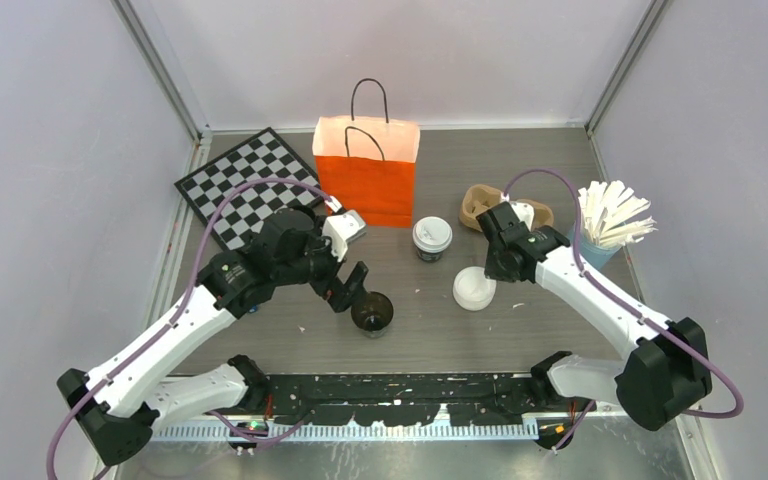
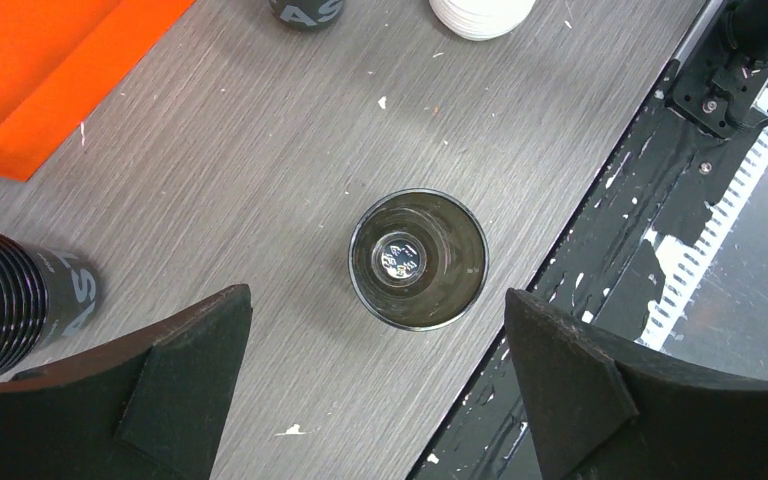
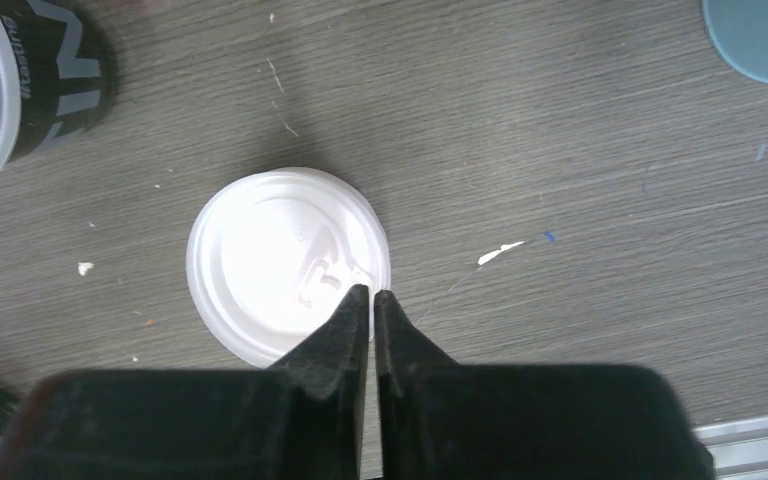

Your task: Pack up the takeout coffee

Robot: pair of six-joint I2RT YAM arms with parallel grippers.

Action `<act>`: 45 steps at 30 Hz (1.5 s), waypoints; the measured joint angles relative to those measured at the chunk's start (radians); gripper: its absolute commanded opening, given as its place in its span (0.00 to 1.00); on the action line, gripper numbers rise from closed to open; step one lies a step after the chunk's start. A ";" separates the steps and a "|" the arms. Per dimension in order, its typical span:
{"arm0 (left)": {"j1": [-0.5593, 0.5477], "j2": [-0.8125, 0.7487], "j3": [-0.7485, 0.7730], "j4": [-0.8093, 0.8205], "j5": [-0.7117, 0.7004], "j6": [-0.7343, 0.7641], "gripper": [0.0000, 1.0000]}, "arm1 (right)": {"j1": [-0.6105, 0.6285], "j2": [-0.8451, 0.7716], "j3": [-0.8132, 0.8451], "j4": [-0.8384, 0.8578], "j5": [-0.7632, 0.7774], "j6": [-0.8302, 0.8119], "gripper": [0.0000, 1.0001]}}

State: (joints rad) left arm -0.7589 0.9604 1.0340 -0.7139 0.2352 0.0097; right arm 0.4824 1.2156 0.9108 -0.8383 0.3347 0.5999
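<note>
Takeout coffee [image 1: 432,238] upright mid-surface, beside orange bag [image 1: 367,172]. Right pincer [image 3: 372,295] closed over loose lid [image 3: 280,262] stack, nearer; coffee lies far-left of it. Left pincer [image 2: 375,305] wide above black cup [image 2: 418,259].

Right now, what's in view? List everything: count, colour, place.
takeout coffee: 1, dark with white lid, centre, right of the bag
orange bag: 1, orange, upright, far centre
lidless cup: 1, black, upright, near centre
loose lid stack: 1, white, flat, right of centre
chessboard: 1, black-and-white, far left
cup carrier: 1, brown, far right
blue cup: 1, holds white sticks, right edge
cup stack: 1, black, on its side, left wrist view only
left pincer: open, above lidless cup
right pincer: shut, over loose lid stack's edge
</note>
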 measured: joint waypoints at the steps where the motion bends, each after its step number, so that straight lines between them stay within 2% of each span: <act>1: 0.000 0.007 0.007 0.000 0.000 0.002 1.00 | 0.000 -0.002 0.000 0.000 0.001 0.005 0.26; 3: 0.000 0.019 0.015 -0.001 0.001 0.005 0.99 | 0.000 0.000 0.000 0.000 0.008 0.008 0.34; 5: 0.000 0.028 0.015 -0.005 0.001 0.011 0.98 | -0.008 0.001 0.000 0.000 0.008 0.014 0.38; 17: 0.000 0.002 -0.016 -0.009 0.001 0.033 0.97 | -0.065 0.036 -0.065 0.059 -0.032 0.053 0.37; 23: 0.000 -0.003 -0.029 -0.009 0.001 0.037 0.96 | -0.066 0.068 -0.090 0.106 -0.057 0.053 0.28; 29: 0.000 -0.003 -0.038 -0.009 0.001 0.046 0.96 | -0.066 0.079 -0.092 0.128 -0.055 0.048 0.01; 45: 0.000 -0.009 -0.037 -0.008 -0.016 0.047 1.00 | -0.066 0.032 -0.063 0.073 -0.053 0.029 0.00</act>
State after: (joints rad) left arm -0.7589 0.9512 0.9966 -0.7219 0.2192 0.0563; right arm 0.4164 1.2476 0.8478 -0.7654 0.2813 0.6285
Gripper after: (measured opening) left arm 0.996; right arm 0.017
